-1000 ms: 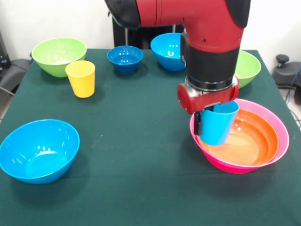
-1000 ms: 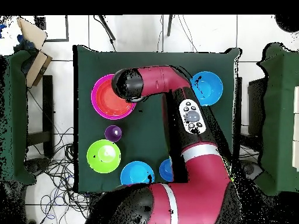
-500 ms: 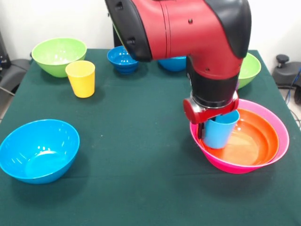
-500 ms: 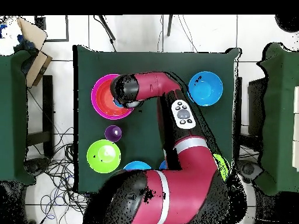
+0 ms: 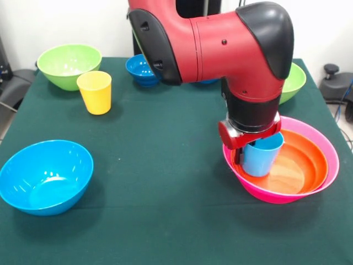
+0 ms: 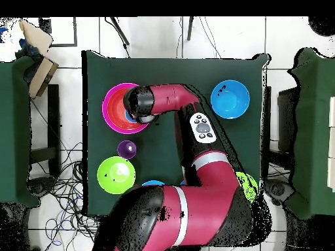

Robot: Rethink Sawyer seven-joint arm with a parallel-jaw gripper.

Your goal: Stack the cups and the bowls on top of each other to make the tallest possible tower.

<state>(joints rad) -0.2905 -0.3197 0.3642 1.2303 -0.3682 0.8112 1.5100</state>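
Gripper (image 5: 242, 157) clamped on the light blue cup (image 5: 261, 155), right of centre frame, low inside the orange bowl (image 5: 300, 165) nested in the pink bowl (image 5: 329, 144). Best seated upright and central on the bowl floor before release, then a straight lift clear.

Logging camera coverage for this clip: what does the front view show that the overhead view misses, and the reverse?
Only the front view shows the yellow cup standing upright, the small dark-blue bowl, and most of the light blue cup inside the orange bowl. Only the overhead view shows the purple cup beside a lime green bowl. Both show the pink bowl with the orange one nested in it, the arm over them, and a bright blue bowl standing alone.
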